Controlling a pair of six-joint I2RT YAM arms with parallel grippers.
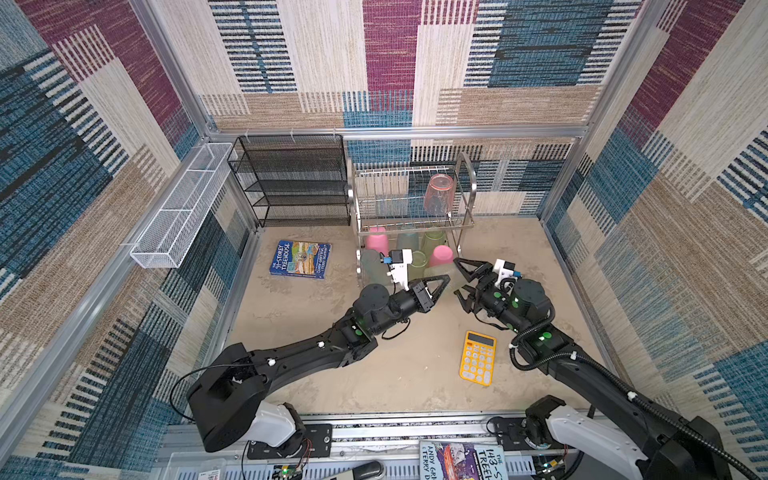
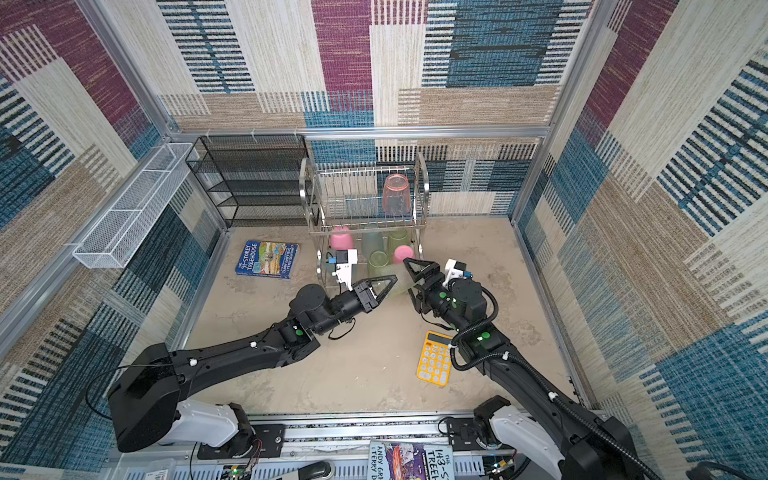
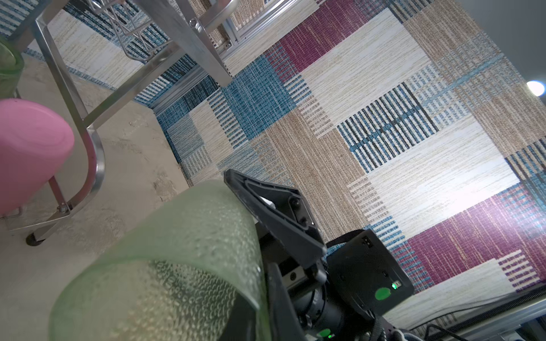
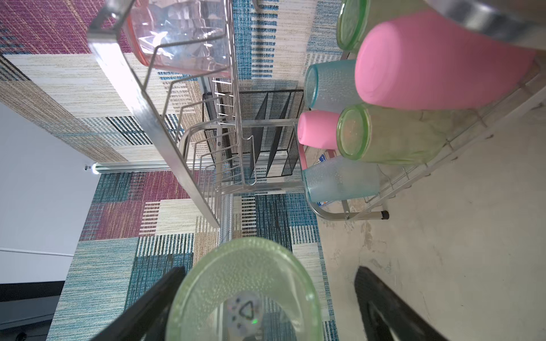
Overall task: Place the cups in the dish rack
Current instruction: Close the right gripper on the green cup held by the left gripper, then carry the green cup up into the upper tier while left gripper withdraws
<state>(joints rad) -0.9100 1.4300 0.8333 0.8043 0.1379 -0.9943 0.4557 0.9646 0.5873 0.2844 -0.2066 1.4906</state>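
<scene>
A translucent green cup (image 1: 451,284) (image 2: 397,283) hangs on its side between my two grippers, in front of the dish rack (image 1: 466,166) (image 2: 422,166). My left gripper (image 1: 444,285) (image 3: 266,310) is shut on the wall at its rim (image 3: 183,251). My right gripper (image 1: 459,278) (image 4: 269,270) stands open around the cup's base (image 4: 245,283), with a gap on one side. A salmon cup (image 1: 438,193) (image 4: 180,32) sits upside down on the top tier. Several pink (image 4: 437,62), green (image 4: 384,135) and teal (image 4: 339,180) cups stand upside down on the lower tier.
A black mesh shelf unit (image 1: 291,178) stands left of the rack and a white mesh trough (image 1: 178,208) hangs on the left wall. A book (image 1: 300,258) lies on the floor at left and a yellow calculator (image 1: 478,357) beside my right arm.
</scene>
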